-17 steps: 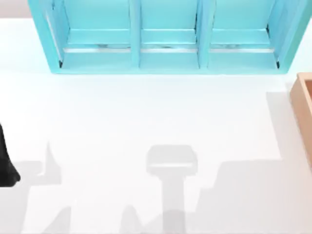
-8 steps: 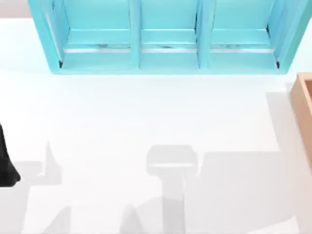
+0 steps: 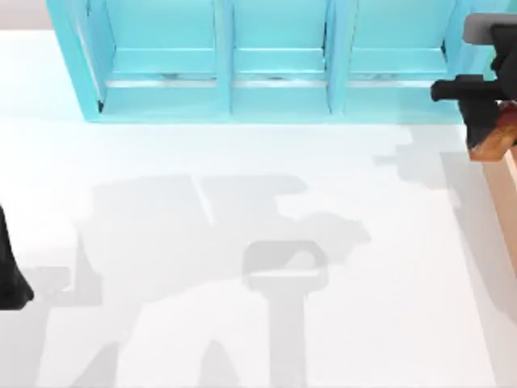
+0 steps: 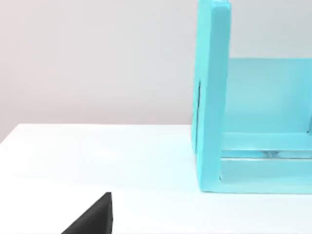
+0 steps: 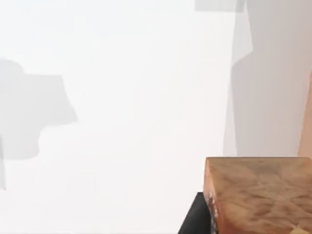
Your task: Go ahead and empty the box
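Both arms sit at the frame's edges: my right gripper (image 3: 491, 121) at upper right holds an orange-brown block (image 3: 494, 139) over the box (image 3: 502, 190) at the right edge; my left arm (image 3: 10, 271) is parked at lower left, its pincer's state I cannot tell.

It was a rendered simulation scene: a plain white table (image 3: 242, 186) with a turquoise three-bay shelf unit (image 3: 275, 61) at its far edge before a blank wall.

Both arms matte black (blocky links); right arm (image 3: 485, 89) carries an orange-brown block.
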